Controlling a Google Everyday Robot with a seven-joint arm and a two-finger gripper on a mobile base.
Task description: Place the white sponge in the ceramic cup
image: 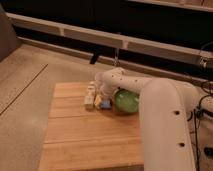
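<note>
Camera view: the gripper [101,97] is low at the sponge [105,104], a small flat blue pad.
The sponge lies on the wooden surface [75,135], between a cream-white elongated block [89,98] and a glossy green bowl [127,100]. The white arm [160,115] bends in from the right, likely to pick up the pad. Whether the gripper is spread or pinching cannot be told. The ceramic cup cannot be made out, perhaps hidden behind the arm.

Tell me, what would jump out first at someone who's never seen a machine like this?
The bulky white robot arm fills the right side, bending over a pale wooden table. Its gripper is down at the table's far middle, by a small blue flat sponge and a cream-white elongated block. A glossy green bowl sits just right of it, partly behind the arm.
</note>
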